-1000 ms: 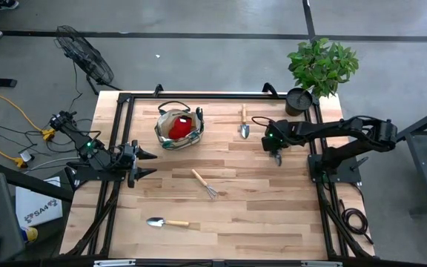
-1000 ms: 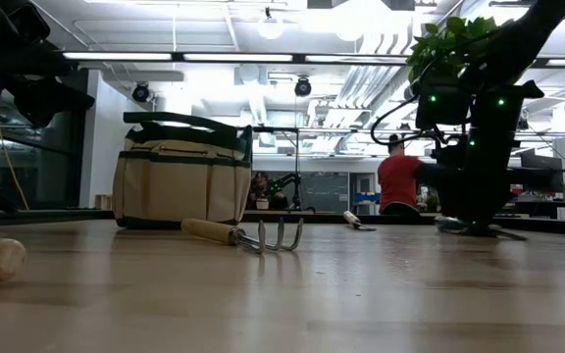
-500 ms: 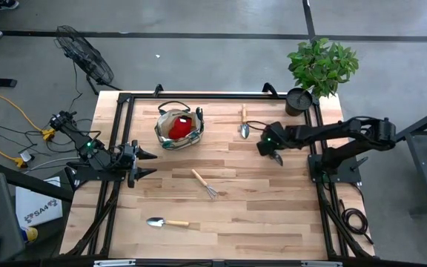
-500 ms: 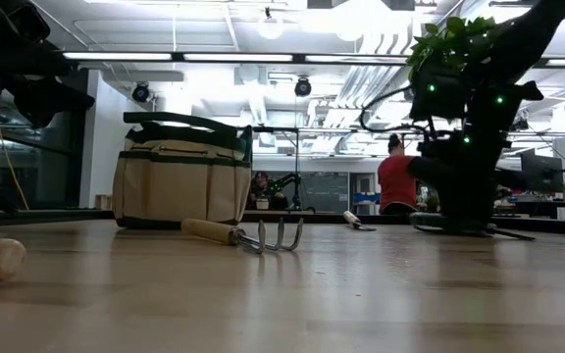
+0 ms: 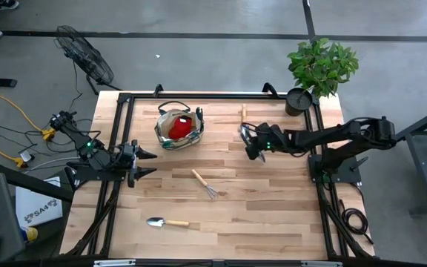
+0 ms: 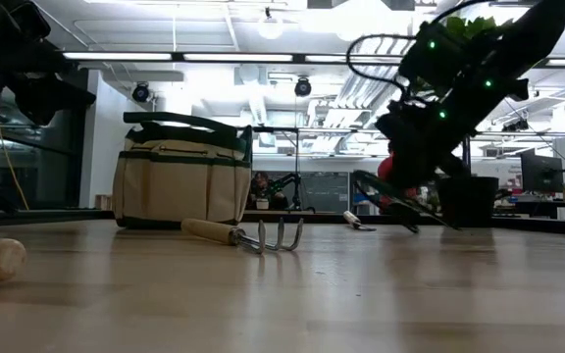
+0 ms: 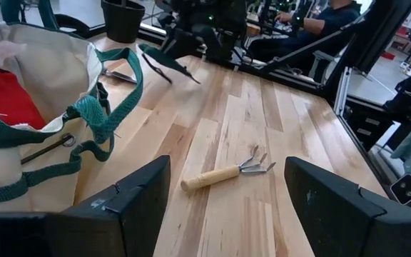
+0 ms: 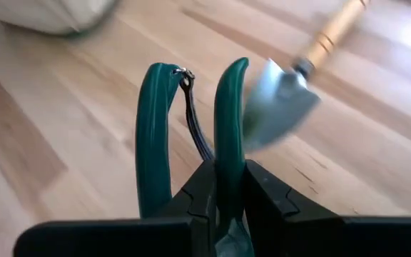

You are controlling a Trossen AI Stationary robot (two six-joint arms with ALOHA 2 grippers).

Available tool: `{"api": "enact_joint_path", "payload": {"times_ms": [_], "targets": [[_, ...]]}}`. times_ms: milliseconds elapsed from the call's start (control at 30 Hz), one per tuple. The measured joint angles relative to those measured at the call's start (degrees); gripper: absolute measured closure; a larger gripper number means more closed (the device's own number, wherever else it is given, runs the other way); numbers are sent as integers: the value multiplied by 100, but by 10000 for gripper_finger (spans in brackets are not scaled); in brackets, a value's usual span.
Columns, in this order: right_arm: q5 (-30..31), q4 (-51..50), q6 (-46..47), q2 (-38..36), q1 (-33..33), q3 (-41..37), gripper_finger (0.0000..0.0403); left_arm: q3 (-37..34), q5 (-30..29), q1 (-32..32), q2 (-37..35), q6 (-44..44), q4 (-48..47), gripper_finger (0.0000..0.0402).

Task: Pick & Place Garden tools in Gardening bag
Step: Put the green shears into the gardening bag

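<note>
right hand (image 5: 252, 145) clenched on green-handled pruning shears (image 8: 191, 135), carried handles-first off the bench (image 5: 273, 208) toward the gardening bag (image 5: 179, 127) | left hand (image 5: 145, 165) released, waiting at bench's left edge near bag

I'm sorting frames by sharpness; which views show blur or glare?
Right wrist view: metal trowel with wooden handle streaks, green-handled pruning shears stay crisp. Low view: ceiling strip lights glare, dark right arm smears. High view: sharp.
</note>
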Motion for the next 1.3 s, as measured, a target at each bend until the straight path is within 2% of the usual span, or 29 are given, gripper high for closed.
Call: {"api": "enact_joint_path", "payload": {"times_ms": [300, 500, 633, 767, 967, 1100, 1300], "targets": [[2, 1016, -594, 0, 270, 2, 365, 0, -59, -1, -1, -257, 195, 132], [-81, 1917, -987, -4, 465, 4, 365, 0, -495, 0, -1, -417, 643, 132], [-314, 2612, -1315, -7, 583, 4, 365, -2, -1009, 1, -1, -267, 969, 132], [-576, 3288, -1677, -9, 680, 6, 365, -2, -1121, 1, 5, -256, 1175, 132], [-1175, 3976, -2030, -9, 682, 9, 365, -2, -536, 1, 273, 627, 2121, 132], [-1553, 4450, -2109, -9, 679, 13, 365, -2, -519, 1, 708, 1411, 3031, 132], [-1610, 4813, -2201, -11, 679, 18, 365, -2, -451, 7, 1565, 2270, 4306, 132]]}}
